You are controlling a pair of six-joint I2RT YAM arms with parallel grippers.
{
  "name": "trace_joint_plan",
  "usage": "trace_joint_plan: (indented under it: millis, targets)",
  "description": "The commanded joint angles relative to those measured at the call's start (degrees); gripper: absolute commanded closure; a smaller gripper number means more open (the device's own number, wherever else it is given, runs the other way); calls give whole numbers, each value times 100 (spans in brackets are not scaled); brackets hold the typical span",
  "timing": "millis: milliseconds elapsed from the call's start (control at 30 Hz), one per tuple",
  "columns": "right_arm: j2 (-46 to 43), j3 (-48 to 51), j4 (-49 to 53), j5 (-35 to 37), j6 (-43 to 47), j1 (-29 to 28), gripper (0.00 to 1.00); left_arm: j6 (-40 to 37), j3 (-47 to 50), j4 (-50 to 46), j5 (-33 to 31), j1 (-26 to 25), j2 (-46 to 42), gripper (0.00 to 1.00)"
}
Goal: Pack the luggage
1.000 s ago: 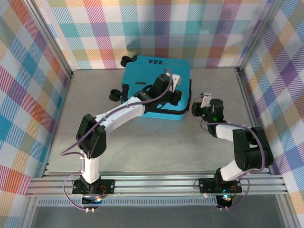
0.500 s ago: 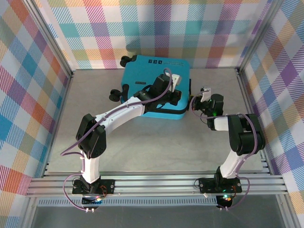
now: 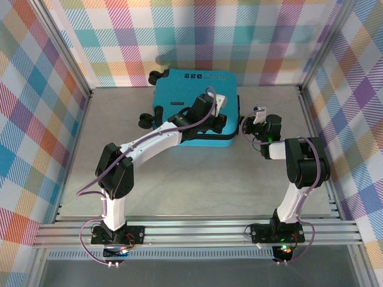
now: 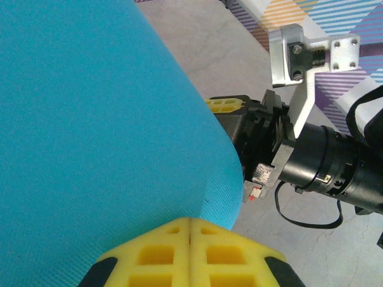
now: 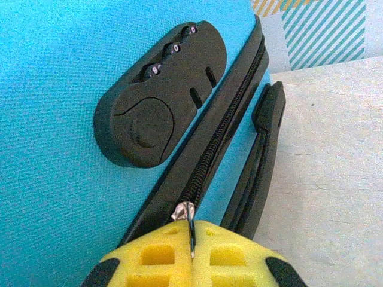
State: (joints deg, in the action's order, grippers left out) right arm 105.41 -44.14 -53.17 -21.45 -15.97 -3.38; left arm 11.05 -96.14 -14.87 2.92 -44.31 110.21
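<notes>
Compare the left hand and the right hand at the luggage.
The left hand sits over the top shell of the luggage; the right hand is at its side, by the combination lock. The left hand's pads meet on nothing; the right hand's pinch the zipper pull. Both are shut, with yellow pads.

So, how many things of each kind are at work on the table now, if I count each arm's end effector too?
luggage: 1
end effector: 2, the left end effector shut, the right end effector shut on the zipper pull
Total: 3
</notes>
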Motion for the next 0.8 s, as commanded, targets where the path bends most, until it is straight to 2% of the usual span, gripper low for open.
trace_joint_plan:
  millis: [0,300,467,600,767]
  targets:
    - [-211,224,-1512,335,-236,116,100,-137,361,-1596,-208,159,249,98]
    - [-702,1253,-1891,617,135,-862,100,-259,400,-1677,-236,153,-627,98]
    - [-1232,1822,-1900,967,391,-1720,100,-433,202,-1870,-427,152,-992,97]
    - [-1785,2335,-1854,1378,550,-2575,100,-611,-216,-2004,-607,159,-923,96]
    - [-2463,2697,-1559,1696,653,-3377,100,-675,-1141,-2138,-559,155,-400,95]
